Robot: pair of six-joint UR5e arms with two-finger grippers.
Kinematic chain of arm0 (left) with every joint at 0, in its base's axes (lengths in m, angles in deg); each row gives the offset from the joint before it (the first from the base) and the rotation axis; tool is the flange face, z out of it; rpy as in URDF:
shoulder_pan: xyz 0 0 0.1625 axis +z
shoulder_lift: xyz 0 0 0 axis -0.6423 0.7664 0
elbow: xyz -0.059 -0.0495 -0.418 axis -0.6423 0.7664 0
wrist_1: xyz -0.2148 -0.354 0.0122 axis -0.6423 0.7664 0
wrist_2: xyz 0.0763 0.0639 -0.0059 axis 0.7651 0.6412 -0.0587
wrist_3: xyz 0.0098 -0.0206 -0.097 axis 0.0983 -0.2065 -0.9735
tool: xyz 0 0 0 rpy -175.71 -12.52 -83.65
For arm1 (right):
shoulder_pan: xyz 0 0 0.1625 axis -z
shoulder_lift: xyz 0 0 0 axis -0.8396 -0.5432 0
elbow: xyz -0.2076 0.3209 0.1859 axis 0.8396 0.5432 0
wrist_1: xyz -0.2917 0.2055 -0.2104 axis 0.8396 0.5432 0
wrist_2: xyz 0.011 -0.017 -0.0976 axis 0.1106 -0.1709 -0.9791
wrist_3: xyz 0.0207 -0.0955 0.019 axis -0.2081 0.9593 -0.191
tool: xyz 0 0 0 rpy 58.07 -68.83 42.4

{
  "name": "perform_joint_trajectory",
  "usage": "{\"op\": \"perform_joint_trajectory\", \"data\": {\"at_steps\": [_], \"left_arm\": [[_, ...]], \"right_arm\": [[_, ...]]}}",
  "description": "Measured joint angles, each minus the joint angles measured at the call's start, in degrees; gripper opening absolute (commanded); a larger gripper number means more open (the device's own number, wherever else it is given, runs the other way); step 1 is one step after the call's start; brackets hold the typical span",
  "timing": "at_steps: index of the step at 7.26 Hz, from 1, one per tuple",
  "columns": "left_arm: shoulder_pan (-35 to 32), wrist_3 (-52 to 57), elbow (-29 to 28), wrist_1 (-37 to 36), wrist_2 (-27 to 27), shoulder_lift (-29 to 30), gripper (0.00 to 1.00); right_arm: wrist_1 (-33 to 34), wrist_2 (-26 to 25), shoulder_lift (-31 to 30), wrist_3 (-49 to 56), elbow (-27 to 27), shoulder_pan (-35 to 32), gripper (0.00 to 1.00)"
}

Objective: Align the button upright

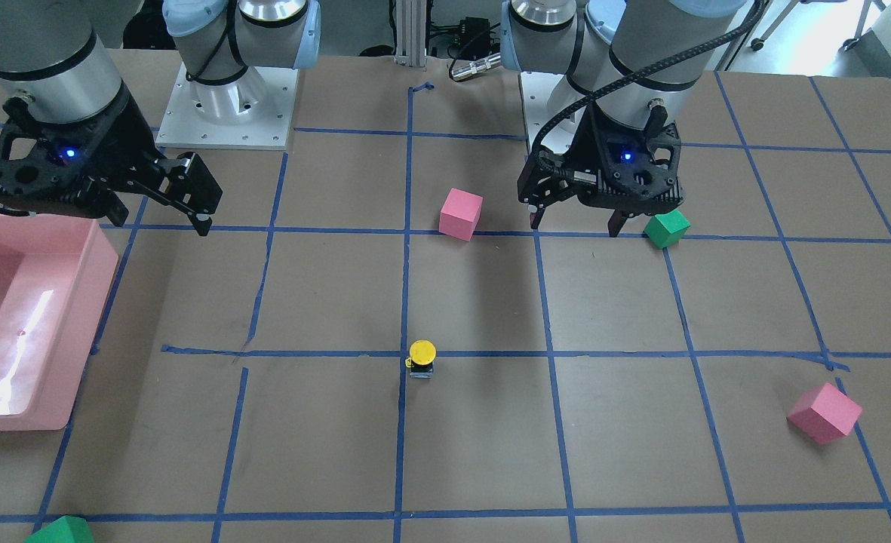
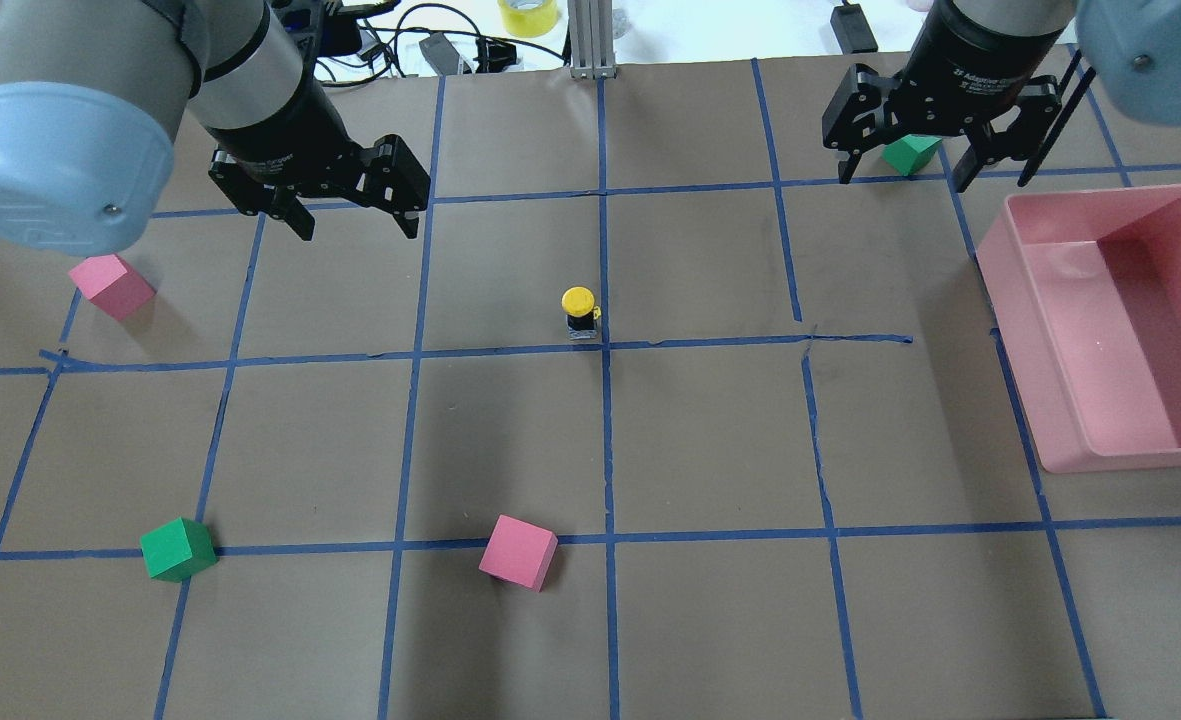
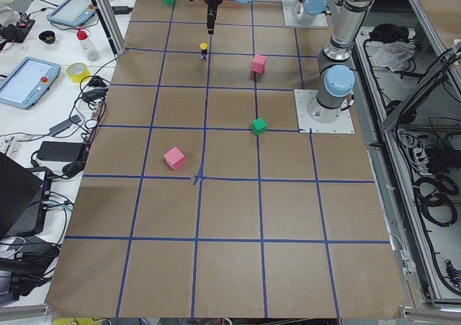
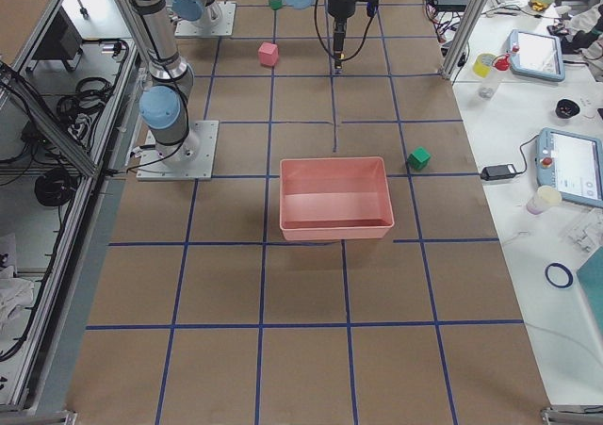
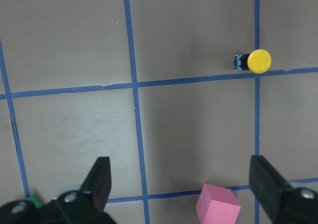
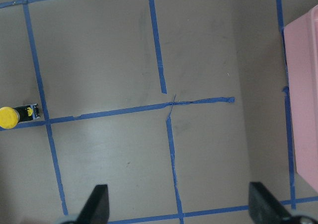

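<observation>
While the button (image 1: 422, 359) stands cap-up on the desk (image 1: 490, 452), the left claw (image 1: 575, 228) and right claw (image 1: 161, 224) both hover wide open, well apart from it.

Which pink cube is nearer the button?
The pink cube by the centre tape line, on the robot's side of the button; the other pink cube lies far off toward the robot's left.

Left arm (image 2: 240, 70) reaching forward, wrist tipped down. Left gripper (image 2: 355, 222) hovering, fingers (image 2: 397, 185) spread wide, nothing between them. Right arm (image 2: 990, 30) out on opposite side, wrist straight down. Right gripper (image 2: 900, 180) hanging, fingers wide apart, empty too.
</observation>
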Motion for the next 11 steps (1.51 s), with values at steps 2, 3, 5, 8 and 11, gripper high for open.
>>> {"op": "perform_joint_trajectory", "data": {"at_steps": [2, 3, 5, 8, 11], "left_arm": [[0.10, 0.00, -0.05, 0.35, 0.22, -0.28, 1.00], [0.11, 0.00, -0.06, 0.43, 0.26, -0.46, 1.00], [0.15, 0.00, -0.07, 0.50, 0.24, -0.61, 1.00], [0.14, 0.00, -0.07, 0.49, 0.24, -0.71, 1.00], [0.14, 0.00, -0.07, 0.50, 0.28, -0.77, 1.00]], "right_arm": [[0.03, 0.17, 0.42, 0.62, 0.00, 0.08, 1.00], [0.97, 0.36, 1.13, 0.62, 0.04, -0.19, 1.00], [5.62, 0.54, 4.00, -1.23, 0.11, -3.34, 1.00], [11.24, 0.48, 7.99, -7.48, 0.06, -8.12, 1.00], [8.85, -0.46, 7.69, -6.36, 0.43, -7.96, 1.00]]}}
